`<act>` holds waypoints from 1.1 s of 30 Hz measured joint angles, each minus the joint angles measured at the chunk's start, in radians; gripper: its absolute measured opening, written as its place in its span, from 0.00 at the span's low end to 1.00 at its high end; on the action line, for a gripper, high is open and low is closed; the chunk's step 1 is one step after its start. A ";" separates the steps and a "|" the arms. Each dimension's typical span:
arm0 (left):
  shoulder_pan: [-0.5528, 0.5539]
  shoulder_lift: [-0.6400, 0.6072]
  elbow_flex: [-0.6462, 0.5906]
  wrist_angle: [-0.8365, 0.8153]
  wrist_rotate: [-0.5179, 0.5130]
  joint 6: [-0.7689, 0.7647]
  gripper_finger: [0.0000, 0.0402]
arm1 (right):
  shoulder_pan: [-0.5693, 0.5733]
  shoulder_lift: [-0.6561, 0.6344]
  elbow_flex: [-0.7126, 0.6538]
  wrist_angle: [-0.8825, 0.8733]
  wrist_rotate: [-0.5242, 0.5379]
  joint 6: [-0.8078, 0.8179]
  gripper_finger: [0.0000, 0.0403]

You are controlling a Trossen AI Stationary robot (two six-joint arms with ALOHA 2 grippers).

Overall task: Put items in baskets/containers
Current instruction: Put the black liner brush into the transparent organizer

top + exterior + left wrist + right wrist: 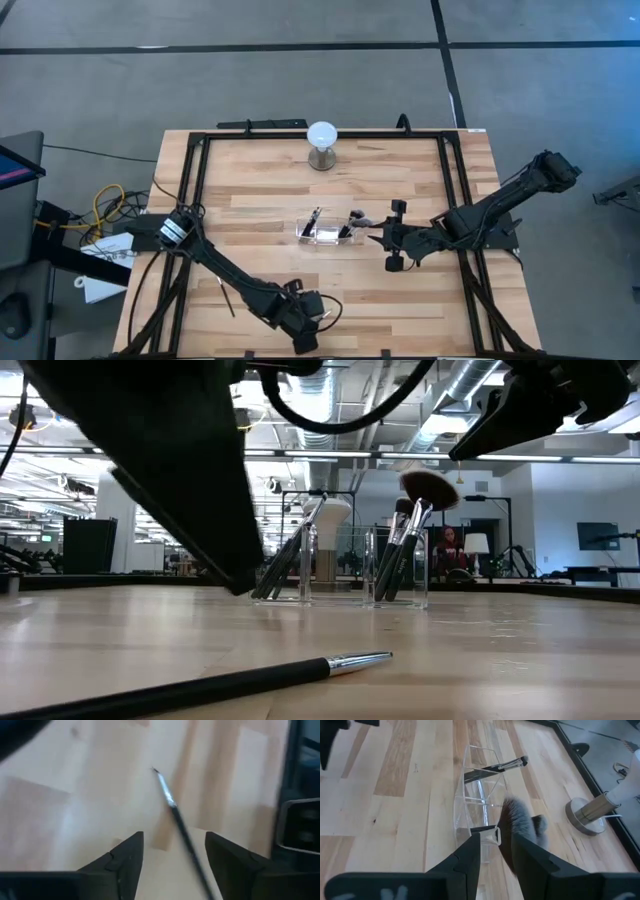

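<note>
Two brushes lie loose towards the front of the table (250, 190), and the one under the left gripper is that gripper's (173, 840) job by position. That gripper hangs low over the wood with its fingers (127, 857) about half open, gripping nothing. The dark handle runs out from the gap between them, touching neither. The brush's long axis points roughly straight ahead of the gripper, angled a little to one side, with the silver ferrule and fine tip at the end away from it. The jaws therefore stand across the handle, one on each side, which is the alignment a pinch needs. I judge that a short drop and a close would take the handle near its middle. The thin handle lies flat on the wood, so the fingertips would have to come almost to the surface. The holder (325, 233) sits mid-table, farther in from the front edge than the left gripper, with several brushes already standing in it. The right gripper (375, 235) waits just beside the holder's end with the fan brush (517, 822) right before it. I cannot tell whether it grips anything. It is well apart from the loose brushes, so the left arm is plainly the nearer.
</note>
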 joint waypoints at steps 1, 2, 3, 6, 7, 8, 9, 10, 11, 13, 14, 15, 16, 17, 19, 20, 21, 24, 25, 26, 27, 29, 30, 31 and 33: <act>-0.006 0.000 -0.008 0.004 -0.033 0.017 0.51 | 0.000 0.000 0.000 0.000 0.000 0.000 0.25; -0.012 0.000 -0.017 0.011 -0.058 0.035 0.50 | 0.000 0.000 0.000 0.000 0.000 0.000 0.25; -0.019 0.000 -0.023 0.021 -0.075 0.055 0.49 | 0.000 0.000 0.000 -0.001 0.000 0.000 0.25; -0.041 0.000 -0.044 0.109 -0.114 0.121 0.46 | 0.000 0.000 0.000 -0.002 0.000 0.000 0.25; -0.047 0.000 -0.052 0.154 -0.123 0.146 0.46 | 0.000 0.000 0.000 -0.002 0.000 0.000 0.25; -0.054 0.006 -0.054 0.193 -0.135 0.173 0.45 | 0.000 0.000 0.000 -0.002 0.000 0.000 0.25; -0.061 0.012 -0.055 0.232 -0.142 0.203 0.45 | 0.000 0.000 0.000 -0.001 0.000 0.000 0.25; -0.067 0.023 -0.055 0.270 -0.149 0.232 0.44 | 0.000 0.000 0.000 -0.002 0.000 0.000 0.25; -0.073 0.036 -0.051 0.297 -0.152 0.250 0.44 | 0.000 0.000 0.000 -0.001 0.001 0.000 0.25; -0.081 0.070 -0.037 0.289 -0.168 0.258 0.43 | 0.000 0.000 0.000 0.001 0.001 0.001 0.25; -0.084 0.084 -0.036 0.283 -0.168 0.258 0.43 | 0.000 0.000 0.000 0.002 0.001 0.006 0.25; -0.085 0.096 -0.036 0.274 -0.168 0.258 0.43 | 0.000 0.000 0.000 0.003 0.001 0.007 0.25; -0.085 0.104 -0.036 0.273 -0.169 0.256 0.42 | 0.000 0.000 0.000 0.003 0.001 0.008 0.25; -0.085 0.106 -0.036 0.270 -0.174 0.255 0.42 | 0.000 0.000 0.000 0.003 0.001 0.008 0.25; -0.083 0.105 -0.033 0.259 -0.202 0.255 0.41 | 0.000 0.000 0.000 0.003 0.001 0.013 0.25; -0.082 0.105 -0.033 0.249 -0.214 0.255 0.40 | 0.000 0.000 0.000 0.002 0.001 0.019 0.25; -0.082 0.105 -0.034 0.241 -0.221 0.254 0.39 | 0.000 0.000 0.000 0.000 0.001 0.026 0.25; -0.081 0.105 -0.034 0.239 -0.225 0.253 0.37 | 0.000 0.000 0.000 -0.004 0.001 0.026 0.25; -0.079 0.105 -0.034 0.237 -0.223 0.251 0.36 | 0.000 0.000 0.000 -0.004 0.001 0.026 0.25; -0.080 0.105 -0.034 0.234 -0.217 0.249 0.35 | 0.000 0.000 0.000 -0.004 0.001 0.026 0.25; -0.080 0.101 -0.034 0.234 -0.216 0.248 0.34 | 0.000 0.000 0.000 -0.004 0.001 0.026 0.25; -0.079 0.081 -0.034 0.224 -0.215 0.242 0.33 | 0.000 0.000 0.000 -0.003 0.001 0.026 0.25; -0.079 0.064 -0.034 0.212 -0.215 0.228 0.32 | 0.000 0.000 0.000 -0.003 0.001 0.026 0.25; -0.079 0.044 -0.034 0.186 -0.216 0.202 0.31 | 0.000 0.000 0.000 -0.003 0.001 0.026 0.25; -0.079 0.001 -0.034 0.113 -0.217 0.123 0.30 | 0.000 0.000 0.000 -0.003 0.000 0.032 0.25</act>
